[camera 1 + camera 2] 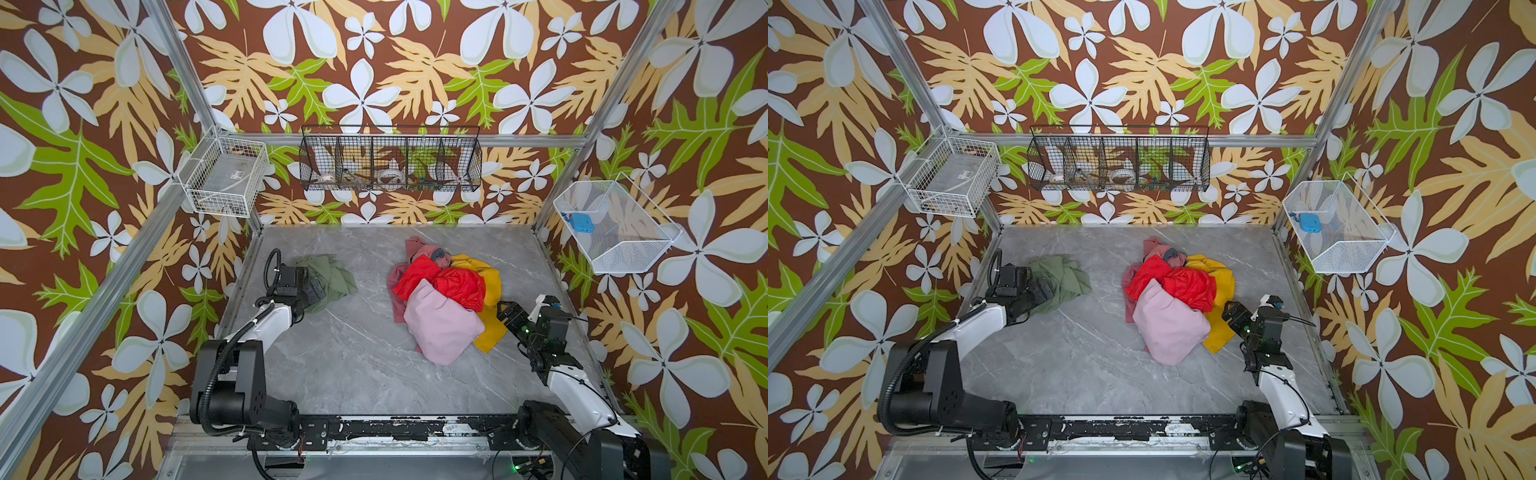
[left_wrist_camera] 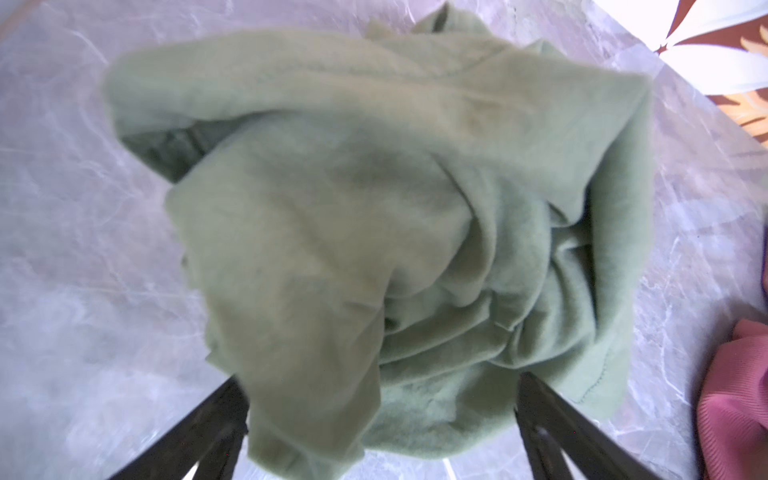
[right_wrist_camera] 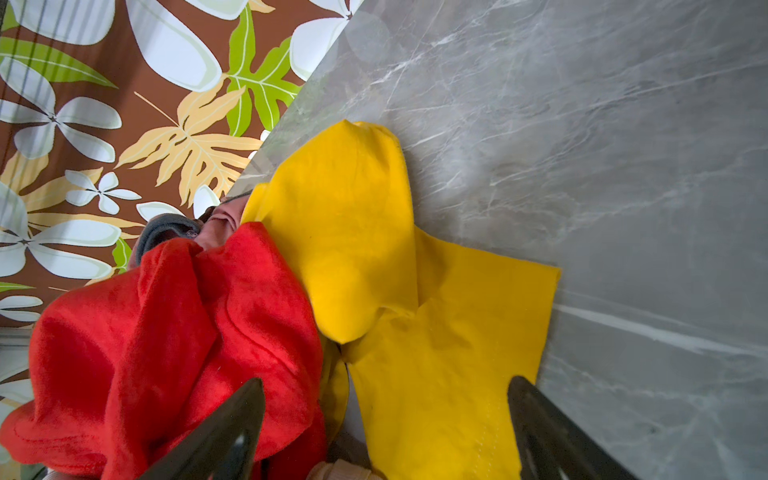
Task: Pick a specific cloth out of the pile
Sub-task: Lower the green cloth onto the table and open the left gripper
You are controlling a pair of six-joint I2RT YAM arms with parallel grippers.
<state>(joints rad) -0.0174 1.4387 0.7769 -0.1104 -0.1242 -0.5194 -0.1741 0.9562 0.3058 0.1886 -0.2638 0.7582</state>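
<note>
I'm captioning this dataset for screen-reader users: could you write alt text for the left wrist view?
A crumpled green cloth lies on a grey marble table, filling most of the picture. The left claw is open, its two dark fingers spread either side of the cloth's nearest part. A bit of rose cloth shows apart from it.

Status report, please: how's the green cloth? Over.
Left gripper open over green cloth. Right gripper open at pile's edge. Cloth apart from pile, nothing blocking.
</note>
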